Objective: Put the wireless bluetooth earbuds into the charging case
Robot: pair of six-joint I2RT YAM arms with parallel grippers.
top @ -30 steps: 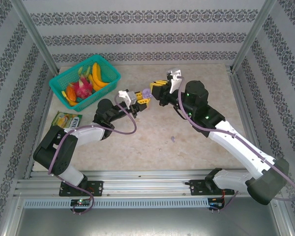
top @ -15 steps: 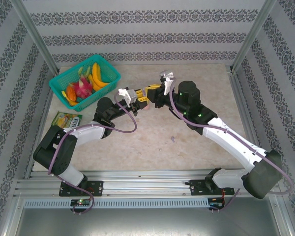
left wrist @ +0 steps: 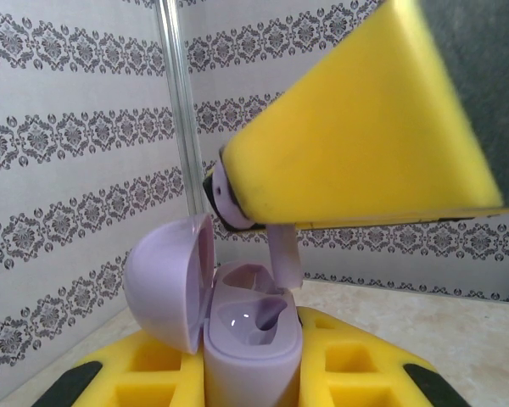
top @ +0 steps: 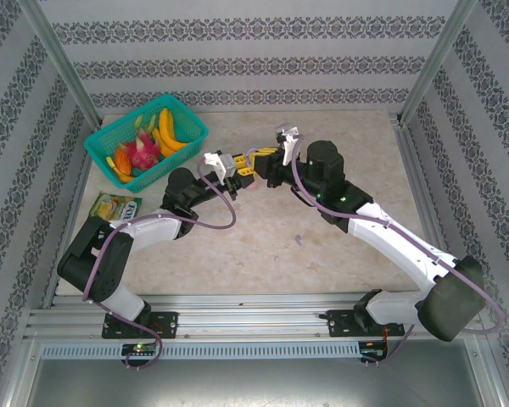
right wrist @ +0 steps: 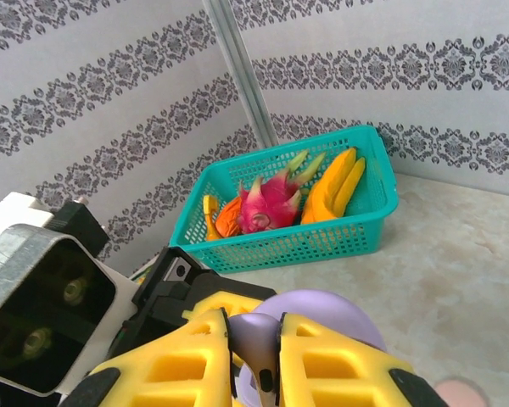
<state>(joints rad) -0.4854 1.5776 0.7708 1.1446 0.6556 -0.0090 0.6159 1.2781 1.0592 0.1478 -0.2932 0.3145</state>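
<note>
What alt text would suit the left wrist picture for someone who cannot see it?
An open lilac charging case stands upright in the left gripper, lid swung aside. From above, the right gripper holds a lilac earbud stem-down at the case's opening, patterned wallpaper behind.

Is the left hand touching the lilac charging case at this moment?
Touching. The left wrist view shows the open lilac charging case clamped in the left hand, with a yellow finger pressed against each of its sides.
</note>
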